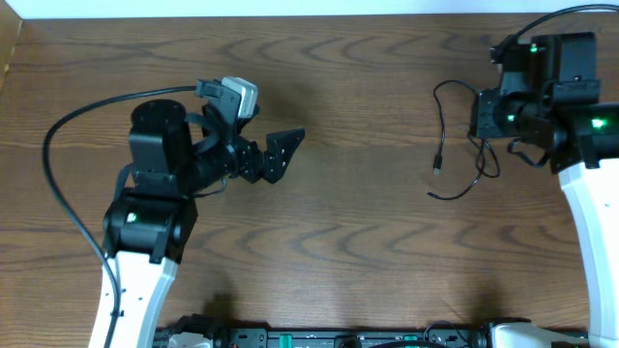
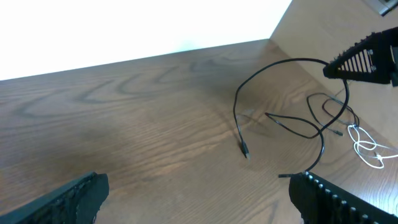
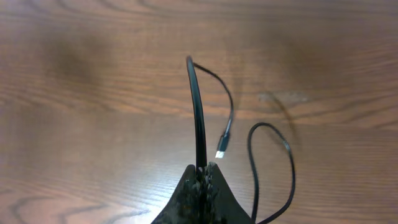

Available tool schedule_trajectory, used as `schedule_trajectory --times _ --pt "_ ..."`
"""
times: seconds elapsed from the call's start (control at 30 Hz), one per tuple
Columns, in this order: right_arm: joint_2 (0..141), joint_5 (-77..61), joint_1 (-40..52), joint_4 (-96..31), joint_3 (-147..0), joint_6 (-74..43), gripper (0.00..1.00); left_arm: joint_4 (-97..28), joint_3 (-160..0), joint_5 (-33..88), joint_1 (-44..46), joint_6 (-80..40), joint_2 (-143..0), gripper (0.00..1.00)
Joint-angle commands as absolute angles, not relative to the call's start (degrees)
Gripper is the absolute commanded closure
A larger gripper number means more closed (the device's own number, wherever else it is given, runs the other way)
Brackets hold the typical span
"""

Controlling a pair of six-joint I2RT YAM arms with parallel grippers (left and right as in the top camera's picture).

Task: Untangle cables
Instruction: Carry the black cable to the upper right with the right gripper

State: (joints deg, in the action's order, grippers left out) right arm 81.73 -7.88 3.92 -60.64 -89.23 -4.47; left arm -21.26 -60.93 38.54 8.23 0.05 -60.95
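Right jaws closed, pinching black cable [image 3: 199,112]

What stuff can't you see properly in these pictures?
- The white cable: it does not show in the overhead view and is probably under the right arm. In the left wrist view it is tiny and reaches the right edge.
- The black cable: in the right wrist view one loop runs off the bottom edge.
- Whether the two are tangled: too small to tell in the left wrist view.

Bright even light; black cable [image 3: 199,112] casts soft shadows.
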Motion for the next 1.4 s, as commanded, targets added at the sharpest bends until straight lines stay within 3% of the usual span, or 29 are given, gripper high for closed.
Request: schedule_trajectory --times 0.0,0.17,0.37,0.6,1.07,1.37 --pt "80.99 -8.25 1.69 -59.75 -94.21 -2.44 0.99 -22.31 -60.86 37.69 7.79 1.06 -59.61 0.02" --pt "81.01 -16.82 -1.65 -58.78 -103.04 3.73 0.99 -23.64 -60.86 38.92 7.64 1.74 -59.42 0.02" --pt "81.01 -17.65 -2.83 -59.72 -111.42 4.8 0.99 -22.06 -60.86 37.71 5.37 2.74 -58.89 0.02" --pt "81.95 -15.81 -5.17 -60.4 -113.27 3.25 0.99 -23.24 -60.86 21.17 2.74 -10.44 -58.46 0.02" --pt "95.7 -14.9 -14.37 -60.93 -117.73 -0.89 0.99 -27.14 -60.86 22.31 2.74 -5.8 -57.58 0.02" --pt "106.61 1.15 -18.72 -60.29 -127.61 -2.07 0.99 -25.39 -60.86 31.14 2.87 -5.85 -57.54 0.02"
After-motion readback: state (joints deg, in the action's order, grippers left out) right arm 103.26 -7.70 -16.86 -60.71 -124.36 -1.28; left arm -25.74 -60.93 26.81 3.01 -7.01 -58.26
